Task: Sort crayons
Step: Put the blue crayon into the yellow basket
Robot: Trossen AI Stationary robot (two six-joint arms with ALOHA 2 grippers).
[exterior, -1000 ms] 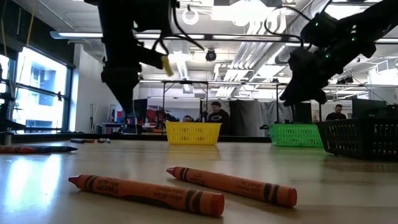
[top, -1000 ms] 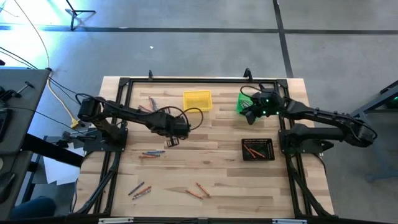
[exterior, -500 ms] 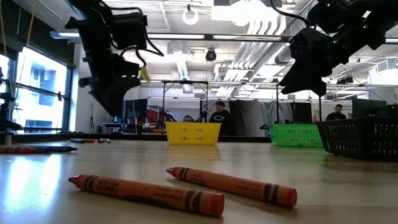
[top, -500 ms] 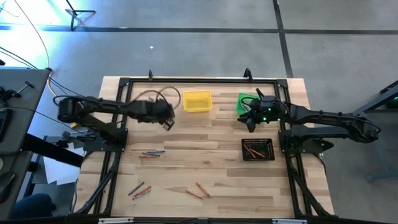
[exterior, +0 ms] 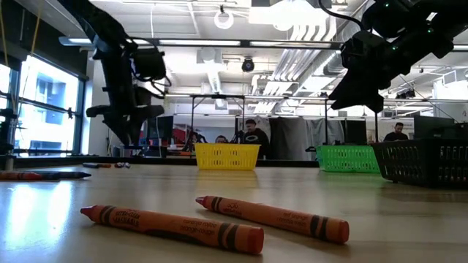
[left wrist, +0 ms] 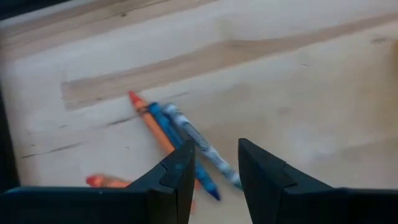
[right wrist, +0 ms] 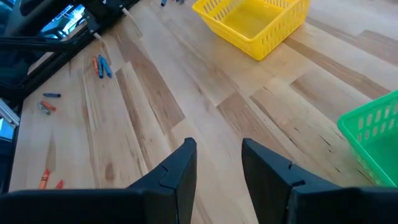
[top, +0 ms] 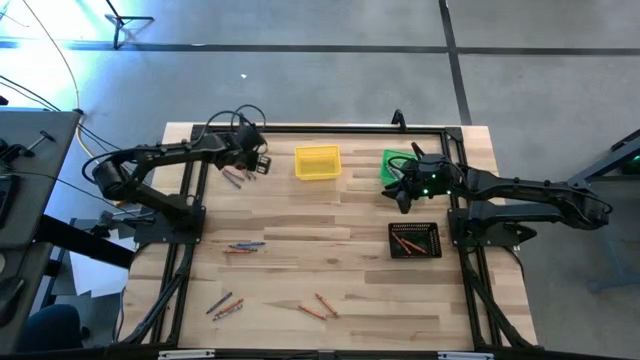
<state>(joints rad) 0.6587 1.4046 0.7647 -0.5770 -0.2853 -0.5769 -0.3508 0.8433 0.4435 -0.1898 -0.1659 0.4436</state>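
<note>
Several crayons lie flat on the wooden table. A small group, orange point(left wrist: 152, 121), blue point(left wrist: 177, 143) and blue-grey point(left wrist: 202, 149), lies at the far left point(top: 235, 177). My left gripper point(top: 256, 162) hovers over this group, open and empty; in the left wrist view point(left wrist: 216, 180) its fingers stand just above the crayons. My right gripper point(top: 401, 192) is open and empty, raised beside the green bin point(top: 390, 163); it also shows in the right wrist view point(right wrist: 217, 168). Two orange-red crayons point(exterior: 172, 228) lie near the front edge.
A yellow bin point(top: 318, 162) stands at the far middle, and a black bin point(top: 414, 240) holding crayons stands at the right. More crayons lie at the left middle point(top: 245, 247), the near left point(top: 225, 305) and the near middle point(top: 318, 306). People show in the room behind.
My left gripper has swung from the table's middle toward the far left, ending over the crayon group there, and its arm has folded back. My right gripper drew a little away from the green bin toward the near edge, then kept still.
</note>
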